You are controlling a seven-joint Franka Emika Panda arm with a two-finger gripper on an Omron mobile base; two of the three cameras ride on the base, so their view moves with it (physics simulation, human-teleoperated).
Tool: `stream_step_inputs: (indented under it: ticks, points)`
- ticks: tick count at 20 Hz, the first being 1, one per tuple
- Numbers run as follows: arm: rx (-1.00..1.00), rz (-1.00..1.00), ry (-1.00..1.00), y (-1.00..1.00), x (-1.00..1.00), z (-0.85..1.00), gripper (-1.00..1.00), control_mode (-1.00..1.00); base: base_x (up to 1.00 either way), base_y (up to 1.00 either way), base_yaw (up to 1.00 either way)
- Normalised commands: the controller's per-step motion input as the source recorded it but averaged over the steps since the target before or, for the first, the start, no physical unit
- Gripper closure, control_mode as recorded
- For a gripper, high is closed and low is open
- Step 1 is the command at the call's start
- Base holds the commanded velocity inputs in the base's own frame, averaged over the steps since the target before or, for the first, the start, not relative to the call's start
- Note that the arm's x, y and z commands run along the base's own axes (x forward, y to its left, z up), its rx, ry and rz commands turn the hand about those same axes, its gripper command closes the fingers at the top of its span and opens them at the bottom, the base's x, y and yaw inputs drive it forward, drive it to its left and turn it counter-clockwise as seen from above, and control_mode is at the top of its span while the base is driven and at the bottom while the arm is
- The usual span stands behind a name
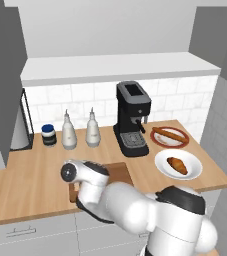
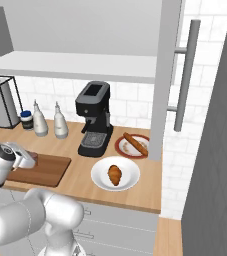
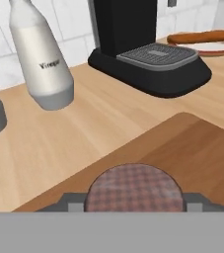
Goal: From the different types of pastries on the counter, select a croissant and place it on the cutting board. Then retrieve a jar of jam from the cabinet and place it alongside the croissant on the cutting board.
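Note:
The croissant [image 1: 177,165] [image 2: 114,175] lies on a white plate [image 1: 161,161] right of the coffee machine. Behind it, the long stick pastry [image 1: 168,134] [image 2: 135,143] rests on a red-rimmed plate. My gripper [image 1: 74,190] [image 2: 28,160] [image 3: 134,201] is low over the left end of the dark cutting board [image 1: 120,173] [image 2: 50,168] [image 3: 197,153]. It is shut on the jar of jam [image 3: 134,188], whose chequered brownish lid sits between the fingers in the hand view. The jar's body is hidden below the lid. The board carries no pastry.
A black coffee machine [image 1: 131,118] [image 2: 96,117] [image 3: 148,44] stands behind the board. Two white bottles [image 1: 69,132] [image 1: 92,129] and a dark jar with a blue lid [image 1: 48,135] line the back wall. An open cabinet door [image 2: 167,75] hangs over the counter's right end.

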Motion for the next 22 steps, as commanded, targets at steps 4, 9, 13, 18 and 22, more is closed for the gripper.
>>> stream_step_inputs:
  ticks: [4,9,13,18,22]
  points:
    - [0.0,0.0,-0.03,0.0,0.01,-0.65,1.0,-1.0,0.0,0.0,0.0]
    - [0.03,0.0,-0.01,-0.15,-0.33,-0.53,1.0,-1.0,0.0,0.0,0.0]
    - [0.02,0.0,0.0,-0.17,-0.25,-0.13,1.0,-1.0,0.0,0.0,0.0]
    - [0.0,0.0,0.0,0.0,0.0,-0.02,1.0,-1.0,0.0,0.0,0.0]
    - [0.0,0.0,0.0,0.0,0.0,0.0,-1.0,-1.0,0.0,0.0,0.0]
